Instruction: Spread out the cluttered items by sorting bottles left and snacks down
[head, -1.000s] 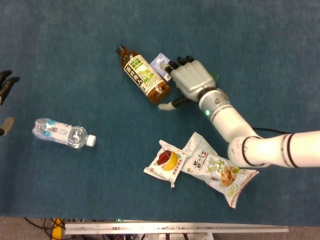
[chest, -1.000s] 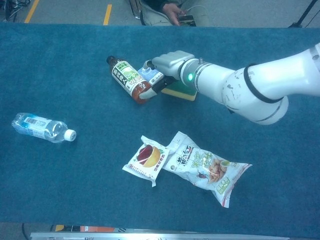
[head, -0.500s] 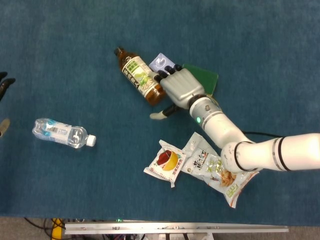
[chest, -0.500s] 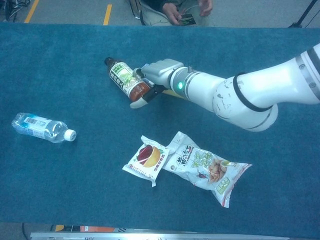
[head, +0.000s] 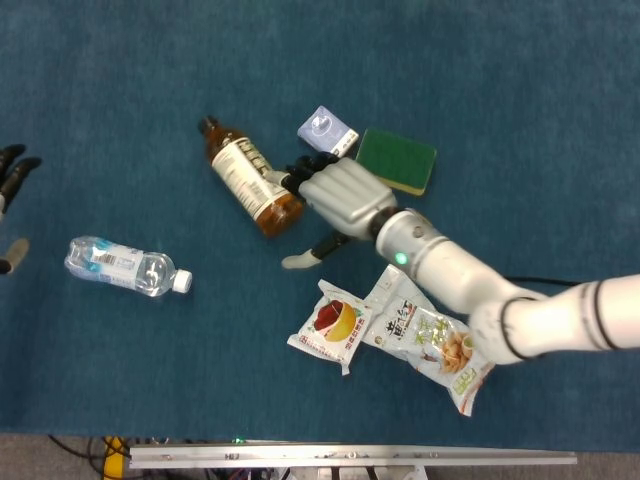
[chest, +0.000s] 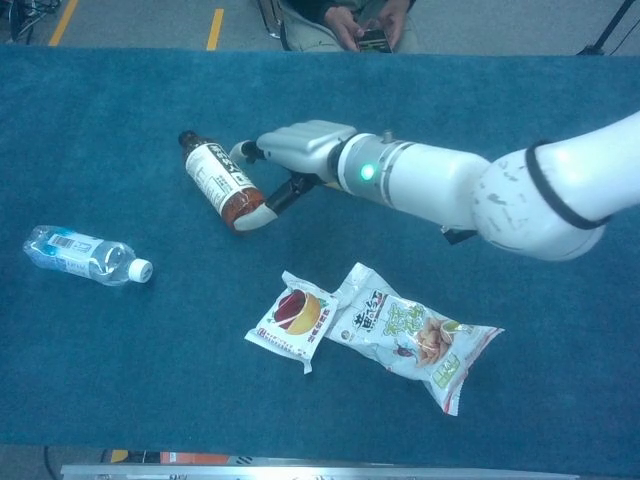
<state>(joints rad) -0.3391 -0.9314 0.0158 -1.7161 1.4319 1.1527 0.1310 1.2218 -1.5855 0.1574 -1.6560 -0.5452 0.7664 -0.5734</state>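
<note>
Brown bottle shoved left, fingers seemingly touching

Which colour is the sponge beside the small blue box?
Green sponge, best in the head view.

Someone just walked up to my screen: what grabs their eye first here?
The white right hand at centre, its fingers against the lying brown bottle. Below it, two snack bags lie side by side near the front edge, and a clear water bottle lies alone far left.
</note>
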